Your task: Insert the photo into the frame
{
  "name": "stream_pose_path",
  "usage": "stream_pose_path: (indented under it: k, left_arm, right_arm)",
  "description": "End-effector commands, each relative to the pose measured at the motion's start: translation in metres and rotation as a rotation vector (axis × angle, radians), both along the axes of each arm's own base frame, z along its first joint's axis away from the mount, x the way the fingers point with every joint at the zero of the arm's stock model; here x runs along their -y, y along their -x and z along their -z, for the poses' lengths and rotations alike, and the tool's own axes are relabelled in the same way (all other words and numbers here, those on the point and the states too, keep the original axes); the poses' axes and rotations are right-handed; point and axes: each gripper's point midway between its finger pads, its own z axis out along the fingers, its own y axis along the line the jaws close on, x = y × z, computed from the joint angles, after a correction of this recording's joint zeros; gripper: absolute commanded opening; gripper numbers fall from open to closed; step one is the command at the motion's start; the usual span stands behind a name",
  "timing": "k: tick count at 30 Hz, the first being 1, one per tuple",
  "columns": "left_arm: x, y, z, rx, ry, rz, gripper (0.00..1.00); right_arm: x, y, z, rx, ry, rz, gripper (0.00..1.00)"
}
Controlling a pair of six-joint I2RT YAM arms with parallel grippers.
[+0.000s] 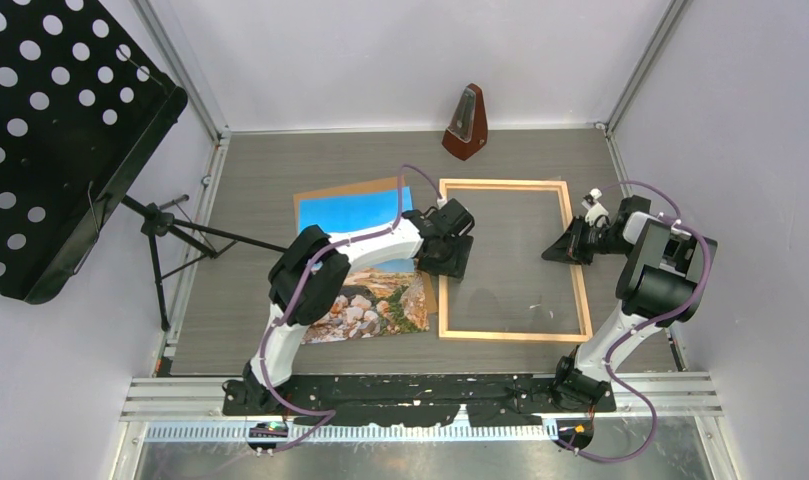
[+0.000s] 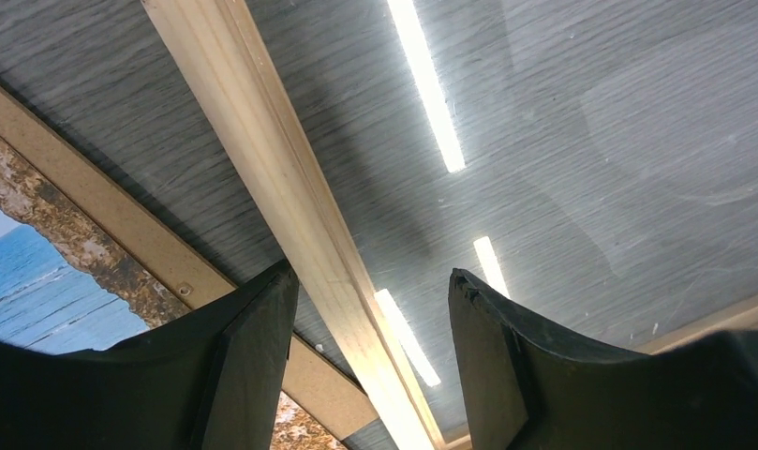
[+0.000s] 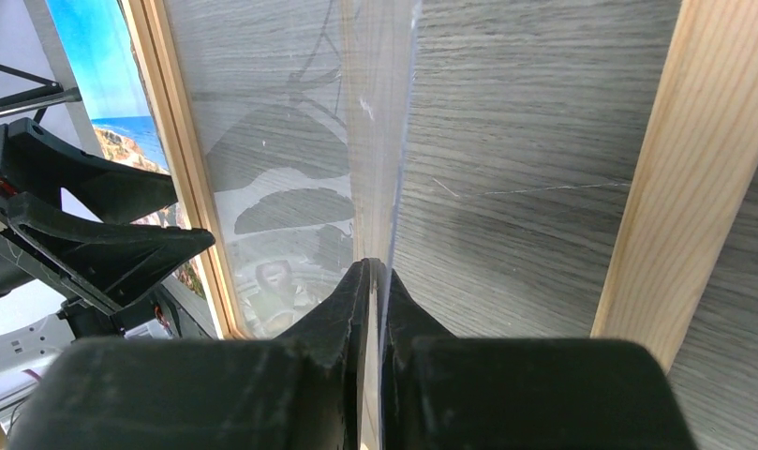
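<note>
The photo (image 1: 372, 300) lies face up at table centre-left on a brown backing board (image 1: 315, 196), partly hidden by my left arm. To its right lies the light wood frame (image 1: 500, 184). My left gripper (image 1: 450, 258) is open, its jaws straddling the frame's left rail (image 2: 281, 178) without touching it. In the left wrist view the gripper (image 2: 370, 281) shows the board (image 2: 122, 225) and photo (image 2: 37, 281) beside that rail. My right gripper (image 1: 557, 250) is shut on the edge of a clear sheet (image 3: 379, 141), tilted up inside the frame (image 3: 675, 169).
A brown metronome (image 1: 467, 125) stands at the back centre. A black perforated music stand (image 1: 50, 130) on a tripod (image 1: 170, 230) occupies the left side. White walls enclose the table.
</note>
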Motion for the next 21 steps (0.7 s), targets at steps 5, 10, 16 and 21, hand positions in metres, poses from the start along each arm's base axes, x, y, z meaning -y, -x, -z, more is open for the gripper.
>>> stream_pose_path:
  k: [5, 10, 16, 21]
  left_arm:
    - [-0.006, -0.002, -0.001, 0.062, -0.097, 0.006, 0.64]
    - [-0.007, -0.010, -0.017, 0.116, -0.101, 0.008, 0.66]
    - [-0.005, -0.021, -0.041, 0.178, -0.099, 0.026, 0.72]
    - [0.010, -0.029, -0.062, 0.221, -0.056, 0.085, 0.73]
  right_arm:
    - [0.005, -0.010, -0.001, 0.052, 0.048, -0.032, 0.11]
    - [0.006, -0.011, 0.001, 0.055, 0.055, -0.033, 0.11]
    - [0.007, -0.012, 0.002, 0.056, 0.057, -0.031, 0.11]
    - [0.008, -0.013, 0.003, 0.056, 0.063, -0.031, 0.11]
